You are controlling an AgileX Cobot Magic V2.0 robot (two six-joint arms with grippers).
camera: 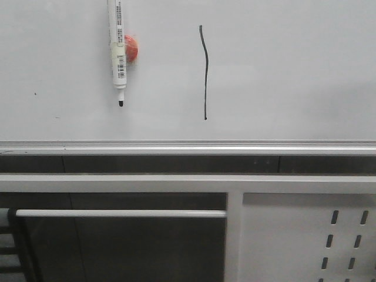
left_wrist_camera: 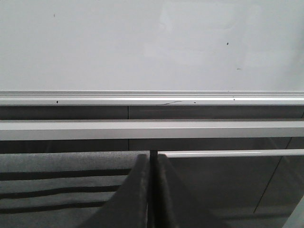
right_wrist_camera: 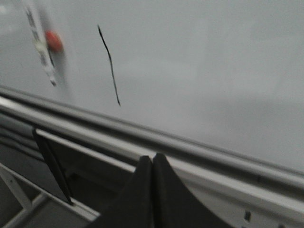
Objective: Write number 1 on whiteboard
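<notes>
1. The number 1 [camera: 205, 70] is on the whiteboard [camera: 294, 64]: a thin black stroke, slightly wavy, roughly vertical, right of centre-left in the front view and ending well above the silver bottom rail [camera: 188, 147]. The right wrist view shows it too, blurred.
2. The marker pen [camera: 118, 50] hangs tip-down on the board, left of the stroke and clear of it. An orange-red blob [camera: 132, 48] sits just behind it; I read that as its magnetic holder, so the pen looks parked.
3. Left gripper [left_wrist_camera: 152, 190]: fingers pressed together, nothing between them, low below the rail.
4. Right gripper [right_wrist_camera: 153, 190]: likewise clenched and empty, angled toward the board.
5. My read: both arms are back because the stroke is done.
6. Containers: none in view. There's the frame and the perforated panel [camera: 346, 235] below the board, and I see nothing held on either.
</notes>
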